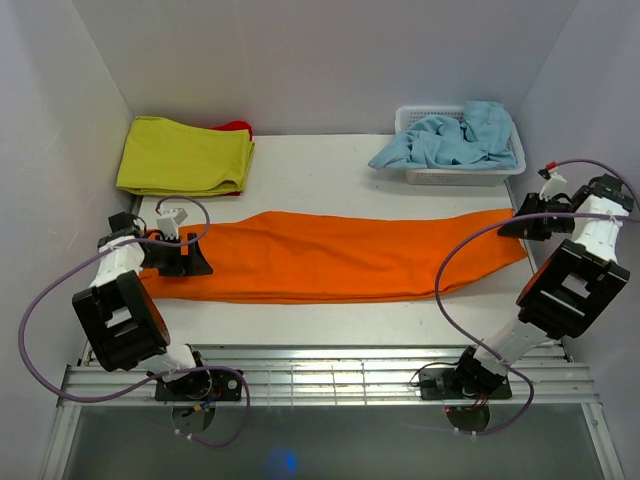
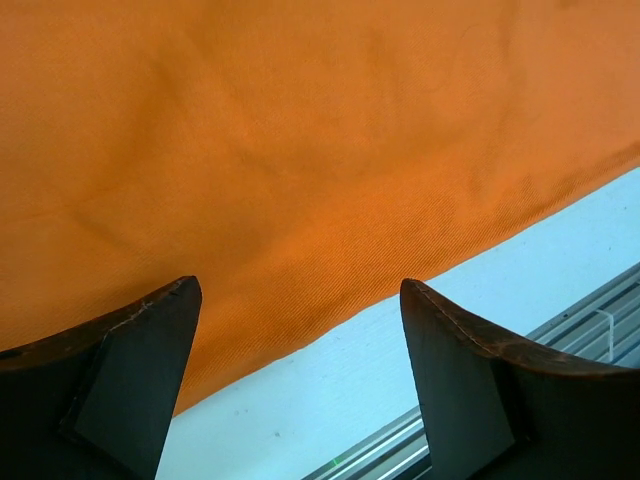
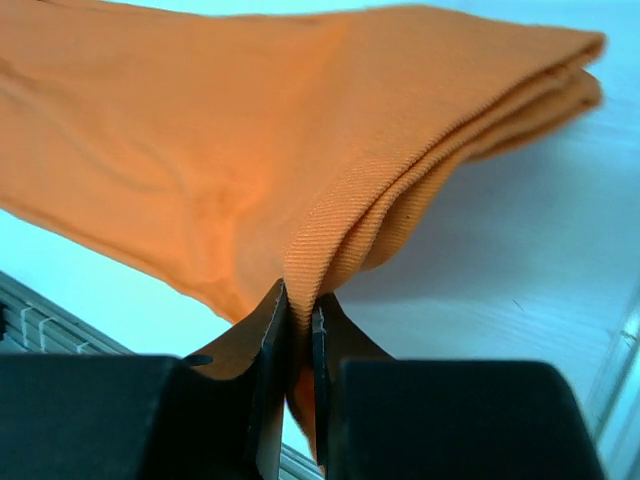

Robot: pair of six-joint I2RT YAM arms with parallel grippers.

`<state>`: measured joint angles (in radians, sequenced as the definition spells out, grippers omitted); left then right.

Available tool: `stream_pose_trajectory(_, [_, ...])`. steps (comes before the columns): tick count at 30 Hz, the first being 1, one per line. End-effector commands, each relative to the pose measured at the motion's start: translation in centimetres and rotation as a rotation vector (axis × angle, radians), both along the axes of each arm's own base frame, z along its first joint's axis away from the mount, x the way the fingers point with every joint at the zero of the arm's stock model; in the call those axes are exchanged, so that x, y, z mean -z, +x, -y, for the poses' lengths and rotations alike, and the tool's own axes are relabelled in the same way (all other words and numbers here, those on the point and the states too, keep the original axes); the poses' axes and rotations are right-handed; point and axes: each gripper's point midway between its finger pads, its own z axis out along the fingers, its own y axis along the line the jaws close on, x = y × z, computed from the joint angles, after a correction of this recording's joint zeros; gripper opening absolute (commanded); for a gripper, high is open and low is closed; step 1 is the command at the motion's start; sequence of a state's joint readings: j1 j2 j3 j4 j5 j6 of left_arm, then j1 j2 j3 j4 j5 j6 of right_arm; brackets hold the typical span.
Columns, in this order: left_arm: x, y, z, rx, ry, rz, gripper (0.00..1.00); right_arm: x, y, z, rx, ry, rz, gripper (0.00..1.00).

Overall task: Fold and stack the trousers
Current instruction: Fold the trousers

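Observation:
The orange trousers (image 1: pixel 340 257) lie stretched left to right across the table, folded lengthwise into one long strip. My left gripper (image 1: pixel 197 258) is open over their left end; in the left wrist view its gripper (image 2: pixel 300 300) spans the near edge of the orange cloth (image 2: pixel 300 130), holding nothing. My right gripper (image 1: pixel 512 228) is shut on the right end of the trousers; in the right wrist view its gripper (image 3: pixel 298 300) pinches the layered edge of the cloth (image 3: pixel 250 130), lifted slightly off the table.
A folded yellow-green cloth (image 1: pixel 185 155) lies at the back left with a bit of red behind it. A white basket (image 1: pixel 458 172) holding a light blue garment (image 1: pixel 450 138) stands at the back right. White walls enclose the table; a metal rail (image 1: pixel 330 375) runs along the near edge.

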<state>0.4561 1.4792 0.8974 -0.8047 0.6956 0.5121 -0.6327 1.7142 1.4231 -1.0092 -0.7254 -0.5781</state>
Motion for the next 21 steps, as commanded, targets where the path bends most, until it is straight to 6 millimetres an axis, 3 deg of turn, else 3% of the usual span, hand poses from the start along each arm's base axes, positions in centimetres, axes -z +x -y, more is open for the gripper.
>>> stream_pose_trajectory(1, [-2.4,1.4,-0.1,0.020,0.007,0.105,0.92,-4.4,0.6,-6.0,-0.090,0.143,0.107,0.08])
stream_pose_trajectory(3, [-1.4,1.0,-0.4,0.020,0.020,0.081,0.93,-5.3,1.1,-8.1,-0.116,0.173,0.132,0.08])
stream_pose_trajectory(4, [-0.9,0.9,-0.4,0.020,0.023,0.070,0.93,-5.8,1.1,-10.4,-0.173,0.176,0.145,0.08])
stream_pose_trajectory(6, [0.0,0.4,-0.3,0.017,0.023,0.047,0.95,-6.8,1.7,-12.9,-0.207,0.191,0.174,0.08])
stream_pose_trajectory(7, [0.2,0.4,-0.3,0.012,0.018,0.040,0.95,-7.2,1.5,-15.3,-0.261,0.196,0.186,0.08])
stream_pose_trajectory(9, [0.6,0.1,-0.2,0.008,0.013,0.028,0.97,-7.6,2.3,-17.4,-0.297,0.182,0.234,0.08])
stream_pose_trajectory(10, [0.8,0.2,-0.2,0.008,0.010,0.027,0.98,-8.0,1.9,-19.9,-0.342,0.199,0.227,0.08])
stream_pose_trajectory(12, [1.0,0.2,-0.2,0.003,0.010,0.022,0.98,-7.3,1.7,-22.2,-0.373,0.196,0.217,0.08])
stream_pose_trajectory(16, [2.2,-0.1,-0.4,-0.003,0.021,-0.006,0.98,-5.7,1.2,-29.4,-0.510,0.211,0.223,0.08])
stream_pose_trajectory(19, [3.0,-0.3,-0.7,-0.009,0.033,-0.028,0.98,-3.9,0.6,-33.4,-0.546,0.244,0.164,0.08])
stream_pose_trajectory(21, [3.3,-0.2,-0.8,-0.013,0.033,-0.040,0.98,-3.6,1.3,-35.6,-0.537,0.264,0.173,0.08])
